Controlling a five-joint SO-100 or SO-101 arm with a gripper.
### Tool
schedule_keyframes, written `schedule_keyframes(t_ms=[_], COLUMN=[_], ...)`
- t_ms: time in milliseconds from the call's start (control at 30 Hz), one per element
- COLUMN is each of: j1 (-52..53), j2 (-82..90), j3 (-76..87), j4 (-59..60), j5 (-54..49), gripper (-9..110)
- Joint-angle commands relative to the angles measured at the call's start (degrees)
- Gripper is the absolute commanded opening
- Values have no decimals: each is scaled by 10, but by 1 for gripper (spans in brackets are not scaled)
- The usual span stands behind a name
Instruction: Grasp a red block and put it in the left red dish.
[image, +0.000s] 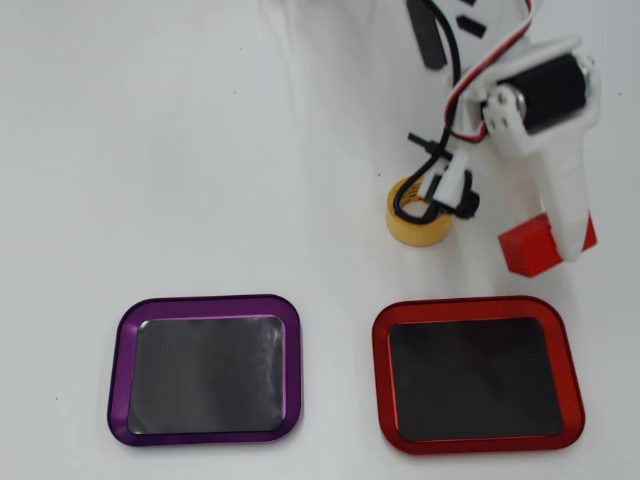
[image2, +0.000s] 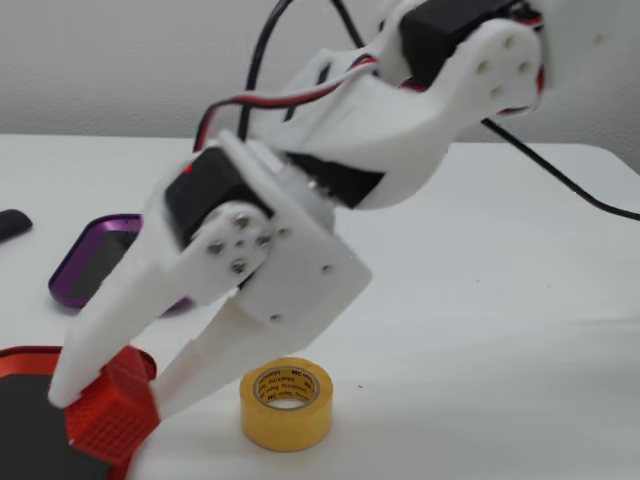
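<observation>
— Two trays lie on the white desk (image: 150, 150) in the overhead view, yes?
— Yes. At the left sits a purple-rimmed tray (image: 205, 369); to its right, well apart, the red dish (image: 476, 373), both with dark inner surfaces and nothing in them.
— And above the red dish?
— A yellow tape roll (image: 417, 214) stands on the desk, with a black cable draped over it. Right of the roll is the red block (image: 540, 244), just above the dish's upper right corner.
— What is the hand doing?
— The hand (image2: 106, 397) has its two white fingers closed against the block, one on each side, as the fixed view shows.
— Is the block lifted?
— I cannot tell. In the fixed view it sits at the dish's rim (image2: 25, 354), with the tape roll just beside it on the right.
</observation>
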Motion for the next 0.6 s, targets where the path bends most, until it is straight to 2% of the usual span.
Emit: schedule_keyframes(t_ms=[0, 333, 567], j1=[2, 29, 55], j2=[-63, -207, -250], j3=[-133, -375, -458], j4=[40, 158, 247], j5=[3, -4, 2], gripper=[0, 0, 5])
